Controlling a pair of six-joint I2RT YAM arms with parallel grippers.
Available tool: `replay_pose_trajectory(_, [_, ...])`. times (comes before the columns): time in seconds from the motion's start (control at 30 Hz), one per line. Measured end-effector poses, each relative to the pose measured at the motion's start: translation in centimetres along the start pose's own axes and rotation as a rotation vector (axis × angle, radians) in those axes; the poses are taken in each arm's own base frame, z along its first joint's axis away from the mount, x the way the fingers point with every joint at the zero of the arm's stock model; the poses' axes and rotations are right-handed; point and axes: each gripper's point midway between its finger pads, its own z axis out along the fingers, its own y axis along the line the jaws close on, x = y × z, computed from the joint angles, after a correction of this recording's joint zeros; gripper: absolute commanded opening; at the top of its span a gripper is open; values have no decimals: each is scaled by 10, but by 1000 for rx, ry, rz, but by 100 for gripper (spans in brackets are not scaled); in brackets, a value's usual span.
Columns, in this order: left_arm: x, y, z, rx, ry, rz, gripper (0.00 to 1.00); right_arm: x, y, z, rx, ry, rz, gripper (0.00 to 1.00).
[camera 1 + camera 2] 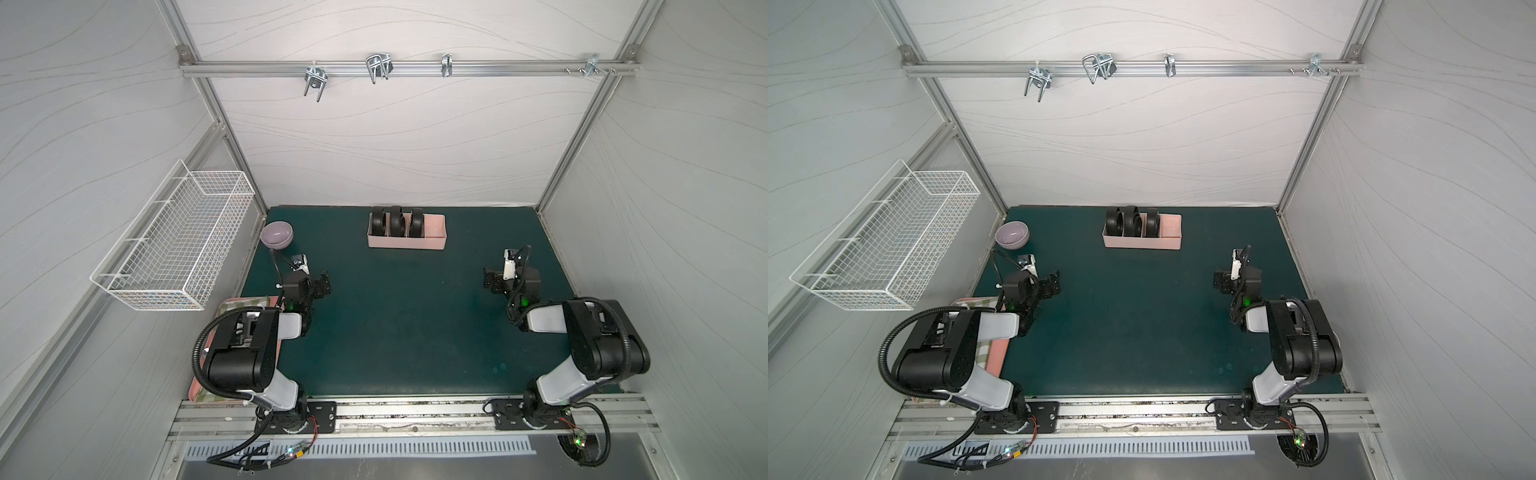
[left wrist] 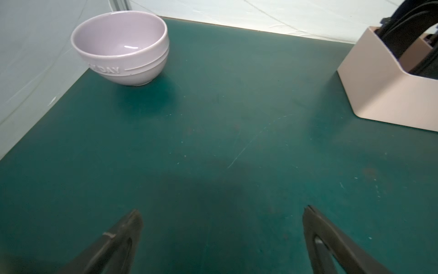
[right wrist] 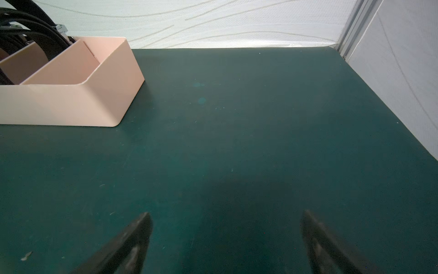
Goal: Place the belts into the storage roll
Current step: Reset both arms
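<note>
In both top views the long pale-pink plastic storage roll (image 1: 406,244) sits at twelve o'clock on the green table (image 1: 407,332). Three coiled black belts (image 1: 397,222) stand on edge between its dividers, which probably stop them unrolling. Its three o'clock end is bare (the job looks done).

Left wrist view: the left tool (image 2: 222,211) is spread apart, empty, over the table.

Right wrist view: the right tool (image 3: 227,213) is also apart and holds nothing.

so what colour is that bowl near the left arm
The bowl is pale lilac, embossed and glossy; the left wrist view shows it best.

Three belts (image 1: 397,222) — one roll (image 1: 405,242), one bowl (image 1: 277,235).
</note>
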Motion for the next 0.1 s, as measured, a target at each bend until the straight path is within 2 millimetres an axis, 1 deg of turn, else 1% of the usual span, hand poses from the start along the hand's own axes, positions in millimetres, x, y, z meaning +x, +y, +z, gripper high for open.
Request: replay_pose_trajectory(0.1, [-1,-1,0,3,-1,3,99,0,0,0,0,0,0,99])
